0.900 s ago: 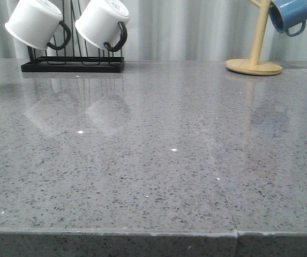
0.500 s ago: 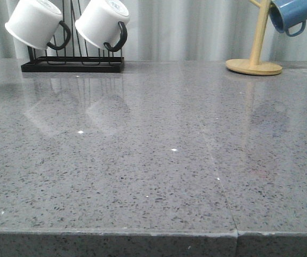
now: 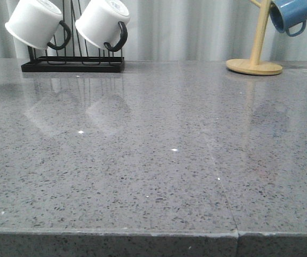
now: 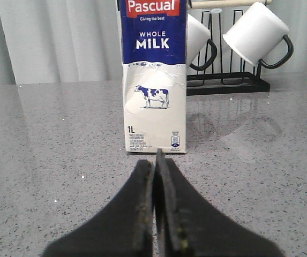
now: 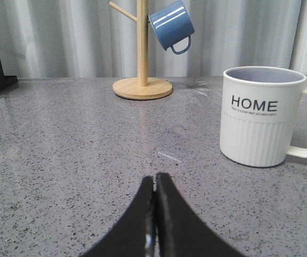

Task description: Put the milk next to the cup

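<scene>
Nothing moved since earlier frames. Milk [image 4: 154, 80] upright on counter [image 3: 158, 160], untouched, just ahead of left hand [image 4: 154, 176], pressed together. Cup [image 5: 263, 115] apart, beyond right hand [image 5: 154, 184], also closed. Task not started.

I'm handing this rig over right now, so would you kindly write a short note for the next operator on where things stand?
Left gripper: shut, holding nothing, low over the counter and aimed at the milk carton, which stands upright just ahead of it, in front of the black mug rack.
Right gripper: shut, empty, with the HOME mug upright on the counter ahead and to one side; the wooden mug tree with the blue mug stands further back.
Done: nothing yet; the carton is untouched and nowhere near the mug.
Left: open the left gripper, grasp the carton, carry it over and set it beside the HOME mug.
</scene>
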`<state>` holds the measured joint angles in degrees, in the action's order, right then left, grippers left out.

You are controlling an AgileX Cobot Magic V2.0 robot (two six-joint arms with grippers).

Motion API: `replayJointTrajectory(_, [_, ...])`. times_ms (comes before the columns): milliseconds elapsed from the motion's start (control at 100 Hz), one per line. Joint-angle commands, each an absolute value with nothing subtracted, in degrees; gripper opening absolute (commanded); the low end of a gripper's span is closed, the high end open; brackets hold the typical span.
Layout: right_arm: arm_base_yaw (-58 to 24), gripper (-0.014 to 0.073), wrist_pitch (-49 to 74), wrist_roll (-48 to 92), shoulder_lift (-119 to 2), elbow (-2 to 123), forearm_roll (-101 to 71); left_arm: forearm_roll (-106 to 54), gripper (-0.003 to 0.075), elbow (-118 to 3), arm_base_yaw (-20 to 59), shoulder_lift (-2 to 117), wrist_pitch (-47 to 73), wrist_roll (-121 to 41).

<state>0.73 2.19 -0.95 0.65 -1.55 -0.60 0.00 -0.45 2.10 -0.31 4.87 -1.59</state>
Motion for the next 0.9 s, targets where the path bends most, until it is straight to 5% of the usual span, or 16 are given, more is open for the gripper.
replayJointTrajectory(0, [0.7,-0.0066,-1.8,-0.8,1.9,0.7,0.0,0.0,-0.002,3.0,1.8,-2.0,0.0,-1.4])
replayJointTrajectory(310, [0.7,-0.0066,19.7,-0.8,-4.1,15.4,-1.8,0.0,-0.002,3.0,1.8,-2.0,0.0,-1.4])
replayJointTrajectory(530, [0.7,-0.0054,24.3,-0.8,-14.1,24.3,-1.9,0.0,-0.002,3.0,1.8,-2.0,0.0,-1.4])
replayJointTrajectory(630, [0.7,0.0079,22.8,-0.8,-18.4,26.0,-1.9,0.0,-0.002,3.0,1.8,-2.0,0.0,-1.4])
replayJointTrajectory(780, [0.7,0.0409,15.8,-0.8,-22.8,26.2,-1.9,0.0,-0.002,3.0,1.8,-2.0,0.0,-1.4])
replayJointTrajectory(890, [0.7,0.0447,10.0,-0.8,-25.2,26.2,-1.9,0.0,-0.002,3.0,1.8,-2.0,0.0,-1.4])
